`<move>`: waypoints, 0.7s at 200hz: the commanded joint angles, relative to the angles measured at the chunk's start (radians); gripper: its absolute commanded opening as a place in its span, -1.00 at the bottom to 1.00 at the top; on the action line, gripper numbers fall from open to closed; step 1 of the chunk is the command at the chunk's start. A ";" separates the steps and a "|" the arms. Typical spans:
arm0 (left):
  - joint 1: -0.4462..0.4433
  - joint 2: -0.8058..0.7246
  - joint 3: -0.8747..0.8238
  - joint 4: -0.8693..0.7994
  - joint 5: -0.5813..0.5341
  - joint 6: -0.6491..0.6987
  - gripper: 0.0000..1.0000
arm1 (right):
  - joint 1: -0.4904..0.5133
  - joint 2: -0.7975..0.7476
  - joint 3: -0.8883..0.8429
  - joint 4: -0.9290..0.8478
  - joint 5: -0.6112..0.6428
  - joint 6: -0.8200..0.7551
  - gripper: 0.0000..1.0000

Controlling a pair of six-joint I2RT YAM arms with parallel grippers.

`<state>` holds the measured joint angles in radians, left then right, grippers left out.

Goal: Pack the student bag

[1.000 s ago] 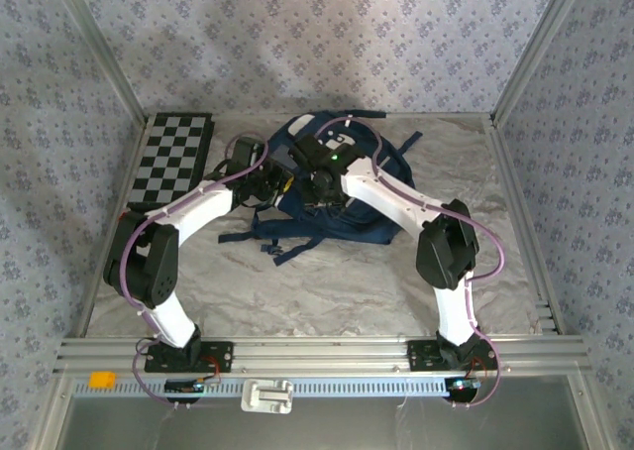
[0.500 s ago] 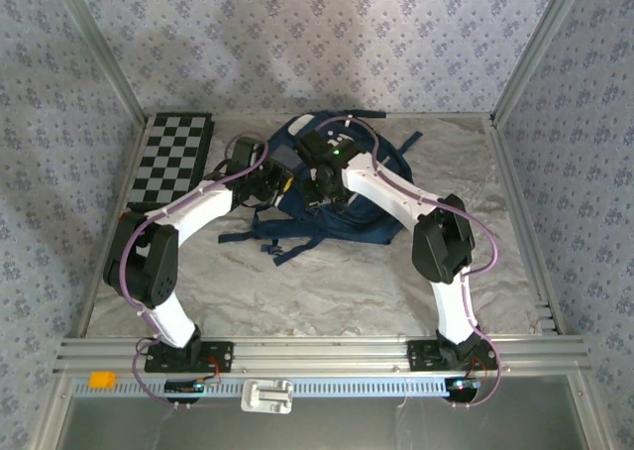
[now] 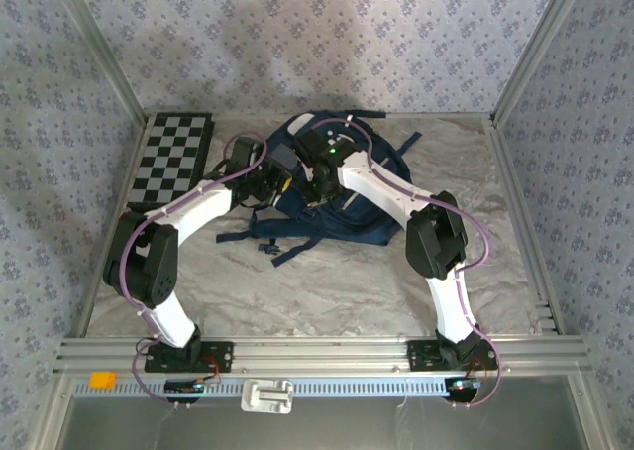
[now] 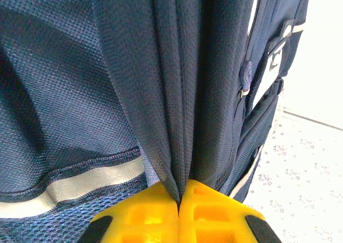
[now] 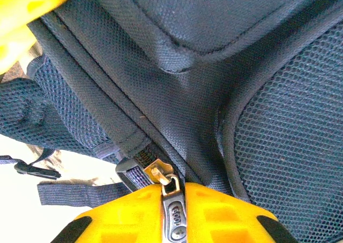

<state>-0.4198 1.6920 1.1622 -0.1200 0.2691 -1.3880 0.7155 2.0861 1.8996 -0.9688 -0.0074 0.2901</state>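
Zipping the student bag (image 3: 342,230): my right gripper (image 5: 174,195) nips the zipper pull (image 5: 173,216).
My left gripper (image 4: 180,195) pinches a fabric fold (image 4: 179,93) taut; I want a straight pull along the track.

You have open counter (image 3: 297,291) along the near side and right of the student bag (image 3: 362,228) — pass there. Over the bag it is tight: the left gripper (image 4: 180,200), fingers pinched on a fabric fold, and the right gripper (image 5: 174,200), fingers clamped on the zip pull (image 5: 172,217), sit just beside each other. Loose straps (image 3: 282,247) trail forward; the checkerboard (image 3: 176,158) fills the far-left corner.
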 commanded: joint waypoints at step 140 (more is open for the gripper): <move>0.112 -0.016 0.097 -0.023 0.040 0.077 -1.00 | -0.034 -0.272 -0.428 -0.038 0.151 0.035 -0.81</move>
<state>-0.3672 1.6924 1.1828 -0.1764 0.3382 -1.3476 0.7155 1.8824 1.5490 -0.8822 0.0494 0.2955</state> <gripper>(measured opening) 0.044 0.094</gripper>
